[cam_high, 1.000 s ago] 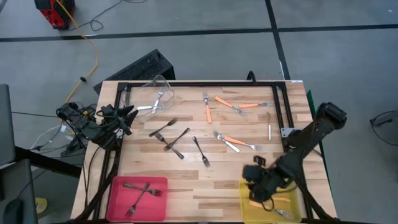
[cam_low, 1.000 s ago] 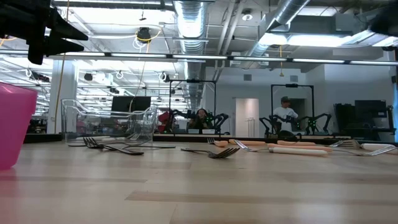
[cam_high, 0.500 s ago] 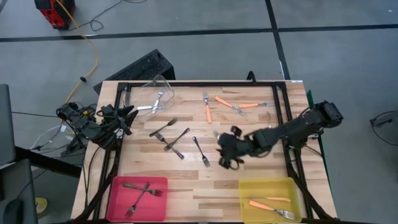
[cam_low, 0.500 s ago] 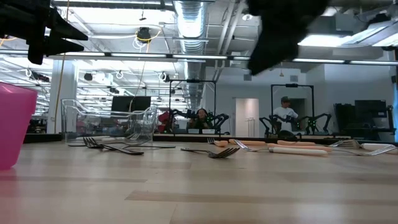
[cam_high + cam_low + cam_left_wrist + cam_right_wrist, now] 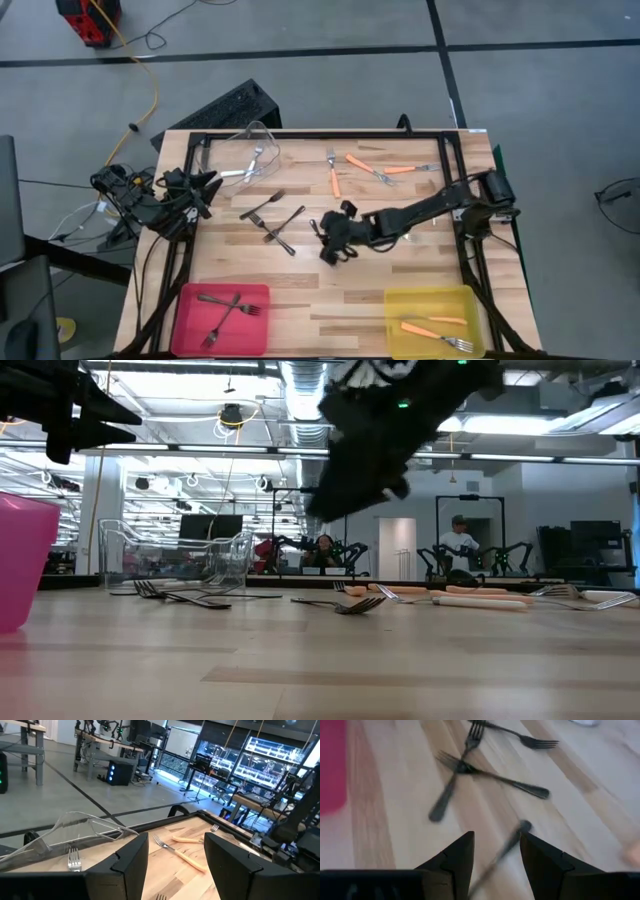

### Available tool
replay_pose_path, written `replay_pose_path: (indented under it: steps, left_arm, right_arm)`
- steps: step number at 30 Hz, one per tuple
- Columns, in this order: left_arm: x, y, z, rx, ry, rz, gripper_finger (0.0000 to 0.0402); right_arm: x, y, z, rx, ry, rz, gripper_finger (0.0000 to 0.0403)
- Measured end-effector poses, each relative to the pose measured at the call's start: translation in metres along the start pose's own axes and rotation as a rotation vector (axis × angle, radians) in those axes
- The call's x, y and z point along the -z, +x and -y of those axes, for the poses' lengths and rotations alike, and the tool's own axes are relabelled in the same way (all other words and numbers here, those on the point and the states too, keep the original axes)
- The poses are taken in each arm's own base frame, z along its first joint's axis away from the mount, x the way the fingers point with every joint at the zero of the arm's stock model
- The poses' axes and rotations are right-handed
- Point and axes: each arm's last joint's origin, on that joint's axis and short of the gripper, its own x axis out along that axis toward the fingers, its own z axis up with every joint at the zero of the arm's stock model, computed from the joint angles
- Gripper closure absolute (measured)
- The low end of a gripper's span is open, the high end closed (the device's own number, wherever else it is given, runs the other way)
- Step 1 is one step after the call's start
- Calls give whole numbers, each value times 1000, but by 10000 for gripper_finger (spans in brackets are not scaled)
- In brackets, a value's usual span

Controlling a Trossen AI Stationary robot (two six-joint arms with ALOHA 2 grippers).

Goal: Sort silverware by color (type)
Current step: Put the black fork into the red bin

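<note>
Right gripper (image 5: pixel 334 243), mid-frame, jaws parted and empty over a black fork (image 5: pixel 507 846); left gripper (image 5: pixel 176 865) waits, jaws part open.

The wooden table (image 5: pixel 330 290) stands on a grey concrete floor (image 5: pixel 300 80) crossed by dark seam lines. Beyond the table's far left corner, a yellow cable (image 5: pixel 150 95) snakes over the floor toward a red machine (image 5: pixel 88 20), and a black ribbed case (image 5: pixel 228 105) lies just beside the table's far edge. Seen level across the table, the room behind it is a large open workshop: silver ventilation ducts (image 5: pixel 300 395) run along the ceiling with long strip lights (image 5: pixel 200 450) beneath them. Far behind the table stands a white door (image 5: pixel 393 547), with a person (image 5: pixel 458 540) to its right among dark equipment frames.
</note>
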Motion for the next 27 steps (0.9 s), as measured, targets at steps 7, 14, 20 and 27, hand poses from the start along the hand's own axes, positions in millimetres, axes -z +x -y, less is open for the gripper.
replay_pose_path:
  steps: [7,14,20,27]
  left_arm:
    - [0,0,0,0,2,-2,223]
    - [1,0,0,1,1,-4,223]
    - [1,0,0,-1,0,-3,223]
    - [1,0,0,2,1,-5,223]
  right_arm:
    - [6,28,-24,89,-73,-108,219]
    - [10,33,-37,147,-12,-174,219]
    - [17,34,-35,190,13,-203,219]
    - [9,35,-28,193,36,-184,219]
